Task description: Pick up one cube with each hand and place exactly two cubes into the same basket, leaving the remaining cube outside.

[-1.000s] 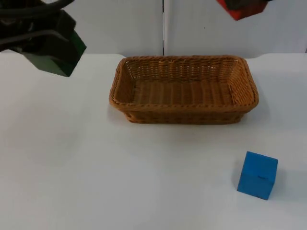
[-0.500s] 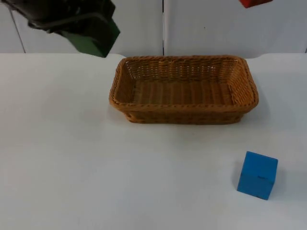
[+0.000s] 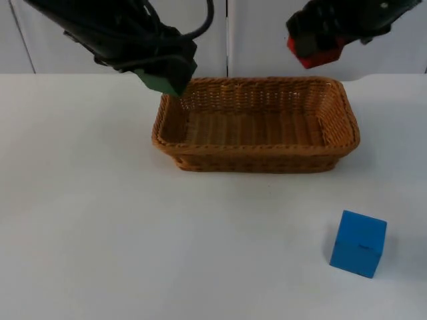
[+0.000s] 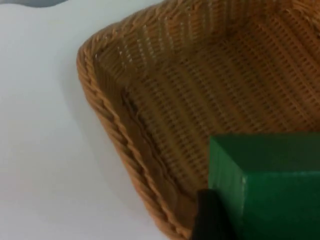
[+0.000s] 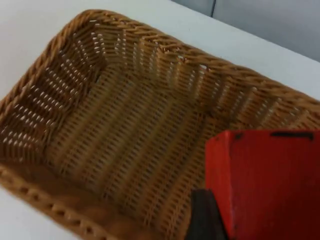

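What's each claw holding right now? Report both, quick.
Left claw: shut on the green cube, above the basket.
Right claw: shut on the red cube.

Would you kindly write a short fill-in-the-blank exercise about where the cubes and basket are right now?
1. The left gripper holds the ____ cube above the basket's left end.
2. The right gripper holds the ____ cube near the basket's far rim.
3. The blue cube rests on the ____, outside the basket.
4. The number of cubes lying inside the basket is ____.

Missing words: green; red; table; zero
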`<move>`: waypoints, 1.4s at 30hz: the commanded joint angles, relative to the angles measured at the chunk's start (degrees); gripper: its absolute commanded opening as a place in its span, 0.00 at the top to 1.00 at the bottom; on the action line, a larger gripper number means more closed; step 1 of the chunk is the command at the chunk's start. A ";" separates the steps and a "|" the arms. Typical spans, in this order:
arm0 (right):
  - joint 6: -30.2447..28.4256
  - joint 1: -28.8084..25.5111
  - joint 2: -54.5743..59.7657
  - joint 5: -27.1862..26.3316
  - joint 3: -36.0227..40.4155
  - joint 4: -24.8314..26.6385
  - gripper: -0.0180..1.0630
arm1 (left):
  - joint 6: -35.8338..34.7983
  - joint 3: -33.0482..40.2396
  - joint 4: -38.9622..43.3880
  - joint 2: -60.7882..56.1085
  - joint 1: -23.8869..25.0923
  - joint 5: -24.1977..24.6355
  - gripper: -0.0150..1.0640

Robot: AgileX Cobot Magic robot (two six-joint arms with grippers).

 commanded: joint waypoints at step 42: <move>1.62 -3.53 20.65 -1.76 -10.57 0.31 0.84 | 24.08 -13.25 -19.04 22.18 -0.32 1.96 0.63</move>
